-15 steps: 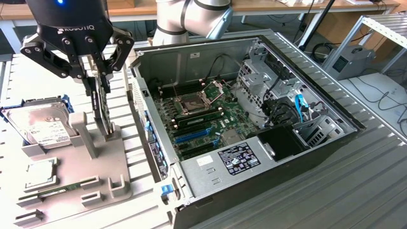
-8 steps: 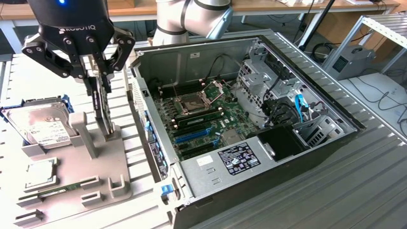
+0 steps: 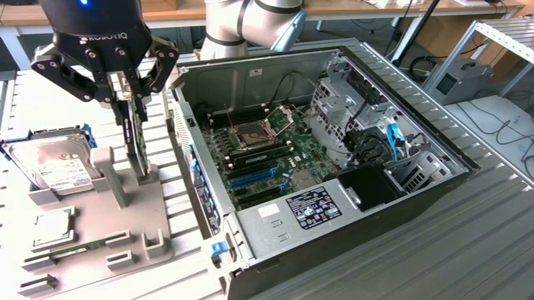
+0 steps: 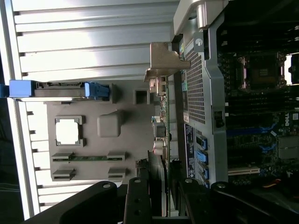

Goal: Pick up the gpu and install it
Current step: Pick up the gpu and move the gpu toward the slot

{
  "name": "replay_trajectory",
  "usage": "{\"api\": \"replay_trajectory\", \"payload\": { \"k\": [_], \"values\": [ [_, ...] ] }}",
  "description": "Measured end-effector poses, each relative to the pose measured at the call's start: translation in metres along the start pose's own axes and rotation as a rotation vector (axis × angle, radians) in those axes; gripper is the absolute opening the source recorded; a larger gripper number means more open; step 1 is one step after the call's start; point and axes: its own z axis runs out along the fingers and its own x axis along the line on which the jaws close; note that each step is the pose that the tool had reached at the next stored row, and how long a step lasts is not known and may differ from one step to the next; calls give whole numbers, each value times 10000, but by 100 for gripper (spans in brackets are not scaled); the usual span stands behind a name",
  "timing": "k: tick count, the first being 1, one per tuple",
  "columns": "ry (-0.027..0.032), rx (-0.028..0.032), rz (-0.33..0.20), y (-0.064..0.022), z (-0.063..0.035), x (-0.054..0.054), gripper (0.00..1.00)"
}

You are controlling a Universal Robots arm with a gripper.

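The open case (image 3: 242,78) sits just beside the grey stand (image 3: 125,212), so the tall card could clip the case wall if it swings. The stand's slot can no longer bind and tilt the card. The gpu (image 3: 135,140) hangs on edge above the stand. Its top edge lies between the jaws of the gripper (image 3: 129,100), which are closed partway onto it.

A robotics lab is indicated. An opened computer case (image 3: 359,247) is set on a ribbed metal bench (image 3: 476,262). Desks (image 3: 171,7) are apparently placed behind.
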Motion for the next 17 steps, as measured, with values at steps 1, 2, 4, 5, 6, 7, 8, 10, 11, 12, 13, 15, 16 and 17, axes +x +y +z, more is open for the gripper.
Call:
{"api": "replay_trajectory", "payload": {
  "k": [1,2,4,5,6,7,8,10,11,12,13,15,16,17],
  "values": [
    [0,0,-1,0,0,-1,29],
    [0,0,0,0,0,-2,29],
    [-1,0,0,0,0,-7,29],
    [0,0,0,1,0,-12,29],
    [0,0,-1,2,1,-24,29],
    [0,0,0,3,1,-35,29],
    [0,0,0,3,2,-45,29],
    [0,0,0,4,2,-56,29],
    [0,0,-1,5,2,-62,29],
    [0,1,0,6,3,-76,29],
    [-1,5,-1,7,3,-91,29],
    [-2,23,-1,10,5,-125,29],
    [-3,41,-2,12,6,-148,29],
    [-4,47,-2,13,6,-155,29]
  ]
}}
